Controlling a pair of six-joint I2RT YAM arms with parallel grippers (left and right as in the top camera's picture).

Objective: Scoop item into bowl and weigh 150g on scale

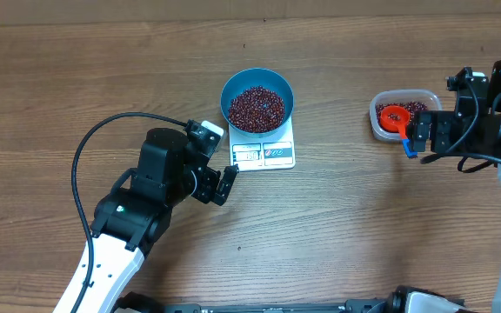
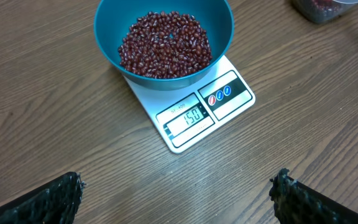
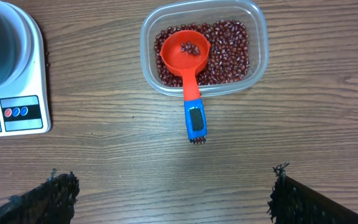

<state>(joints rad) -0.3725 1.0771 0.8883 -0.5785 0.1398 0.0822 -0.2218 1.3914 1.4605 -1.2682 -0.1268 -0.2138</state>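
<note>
The blue bowl (image 1: 257, 87) stands on the white scale (image 1: 263, 154) with a heap of dark red beans (image 1: 257, 108) in it. In the left wrist view the bowl (image 2: 107, 37) and its beans (image 2: 165, 45) are ahead on the scale (image 2: 232, 99), whose display reads 150. My left gripper (image 1: 218, 159) is open just left of the scale, over bare table (image 2: 178, 193). At the right, my right gripper (image 1: 431, 137) is open and empty (image 3: 174, 193). It is just short of the blue handle of the red scoop (image 3: 186, 53).
A clear plastic tub (image 1: 381, 109) at the right holds more beans (image 3: 229, 50). The red scoop (image 1: 396, 117) rests in it with a few beans inside, its handle over the rim and above the table. A black cable (image 1: 90, 152) loops by the left arm.
</note>
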